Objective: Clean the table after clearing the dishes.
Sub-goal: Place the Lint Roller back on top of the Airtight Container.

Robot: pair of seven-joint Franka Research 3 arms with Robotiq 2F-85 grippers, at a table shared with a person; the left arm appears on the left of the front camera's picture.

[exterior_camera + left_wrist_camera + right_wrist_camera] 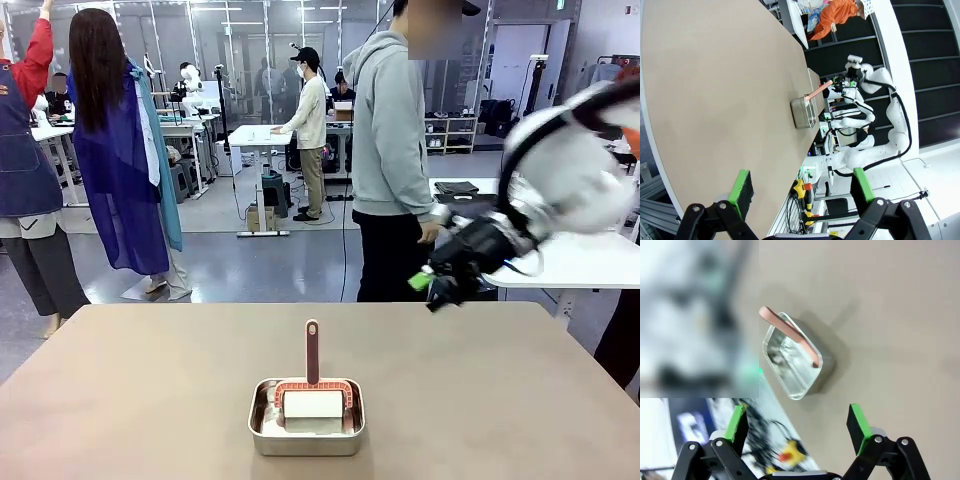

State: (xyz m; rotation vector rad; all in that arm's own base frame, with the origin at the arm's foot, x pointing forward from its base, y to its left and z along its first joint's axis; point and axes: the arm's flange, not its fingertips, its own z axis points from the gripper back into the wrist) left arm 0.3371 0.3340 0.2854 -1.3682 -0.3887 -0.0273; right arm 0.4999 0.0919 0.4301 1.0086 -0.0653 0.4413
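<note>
The steel pan (306, 417) with its roller (312, 385) sits on my desk (120, 400). To the right of the pan, my right hand (797, 427) gapes empty; my left hand (802, 187), equally wide and empty, hangs off the desk's edge.

My left gripper (800, 187) hangs with its green pads (743, 186) spread wide, holding nothing. Beyond them the table (715, 90) stretches bare, save a small steel pan (804, 111) near its edge with a pink-handled roller (820, 90) standing in it.

Grey floor (250, 265), white tables (258, 133) (workshop), bright.
</note>
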